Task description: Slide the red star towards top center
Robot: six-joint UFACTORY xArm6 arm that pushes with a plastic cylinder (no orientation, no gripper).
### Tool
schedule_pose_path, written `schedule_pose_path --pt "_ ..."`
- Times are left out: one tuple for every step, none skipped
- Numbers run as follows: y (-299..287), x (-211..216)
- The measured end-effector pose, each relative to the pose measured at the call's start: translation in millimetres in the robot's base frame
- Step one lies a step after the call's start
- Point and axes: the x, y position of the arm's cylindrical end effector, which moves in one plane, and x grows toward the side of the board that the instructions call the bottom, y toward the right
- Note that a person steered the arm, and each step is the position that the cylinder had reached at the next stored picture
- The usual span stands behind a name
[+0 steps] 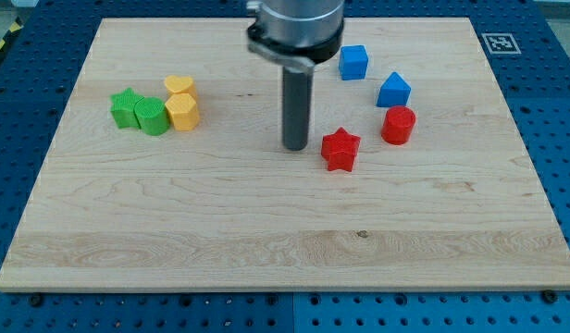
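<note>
The red star (340,149) lies on the wooden board (266,240), a little right of the middle. My tip (295,146) rests on the board just left of the star, with a small gap between them. The rod rises straight up to the arm's grey collar at the view's top.
A red cylinder (398,125) stands right of the star. A blue triangular block (393,90) and a blue cube (353,62) sit above it. At the left are a green star (126,108), a green block (151,117), a yellow heart (179,87) and a yellow block (183,111).
</note>
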Motion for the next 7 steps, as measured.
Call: schedule_pose_path --pt "13.3 41.8" --pt "53.7 58.8" --pt "53.7 58.3" --pt "61.1 21.8" --pt "62.5 -9.1" --pt "63.9 -24.0" --pt "79.2 -18.0"
